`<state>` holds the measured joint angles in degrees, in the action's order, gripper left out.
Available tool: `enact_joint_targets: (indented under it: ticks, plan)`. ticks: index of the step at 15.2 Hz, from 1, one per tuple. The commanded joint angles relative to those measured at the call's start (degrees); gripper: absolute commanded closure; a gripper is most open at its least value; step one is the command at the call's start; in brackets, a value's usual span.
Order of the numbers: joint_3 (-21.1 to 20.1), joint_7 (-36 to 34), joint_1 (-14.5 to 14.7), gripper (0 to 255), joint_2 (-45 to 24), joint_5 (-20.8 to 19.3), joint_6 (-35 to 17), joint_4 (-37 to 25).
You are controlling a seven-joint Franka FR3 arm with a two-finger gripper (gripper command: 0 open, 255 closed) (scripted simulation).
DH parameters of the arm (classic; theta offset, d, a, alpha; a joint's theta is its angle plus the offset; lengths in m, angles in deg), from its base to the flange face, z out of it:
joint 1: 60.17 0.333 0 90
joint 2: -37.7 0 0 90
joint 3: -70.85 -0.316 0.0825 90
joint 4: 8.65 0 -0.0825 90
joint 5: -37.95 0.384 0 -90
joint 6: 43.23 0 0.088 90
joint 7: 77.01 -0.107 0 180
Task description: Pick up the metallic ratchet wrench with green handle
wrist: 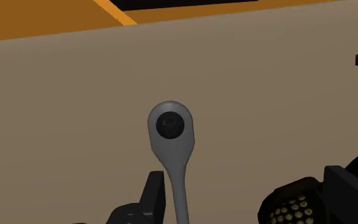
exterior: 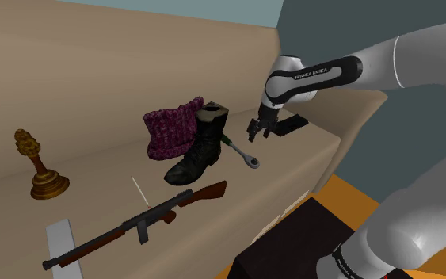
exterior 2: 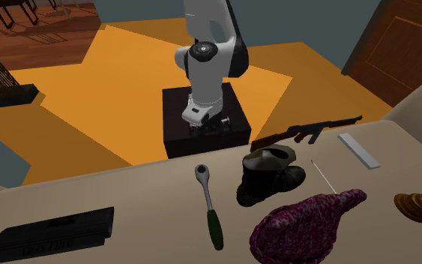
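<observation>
The ratchet wrench (exterior: 247, 157) lies flat on the beige cushion (exterior: 94, 119), its silver head toward the front edge and its green handle (exterior 2: 215, 229) running back beside a black boot. My gripper (exterior: 257, 133) hovers a little above the head end, open and holding nothing. In the second exterior view the gripper (exterior 2: 205, 126) hangs in front of the black stand, short of the wrench (exterior 2: 208, 196). In the wrist view the round wrench head (wrist: 170, 125) lies ahead, and its shaft runs back just past one black finger (wrist: 151, 196).
A black boot (exterior: 197, 150) stands right beside the wrench handle, with a purple knitted item (exterior: 172, 125) behind it. A toy rifle (exterior: 142, 222), a white strip (exterior: 62, 246) and a brass ornament (exterior: 43, 170) lie further along. A flat black box (exterior: 292, 124) rests near the arm.
</observation>
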<state>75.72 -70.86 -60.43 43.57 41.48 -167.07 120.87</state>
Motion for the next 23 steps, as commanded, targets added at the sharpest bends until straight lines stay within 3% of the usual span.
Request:
enact_joint_targets:
  ticks: [1,14,23]
  plan:
    - [0.2,0.9,-0.1,0,-4.5,0.0,-2.1,-2.5]
    - [0.3,4.9,-1.5,0,-33.2,0.0,-7.2,-26.1]
    - [0.0,5.2,-1.7,0,-36.9,0.4,-11.5,-25.4]
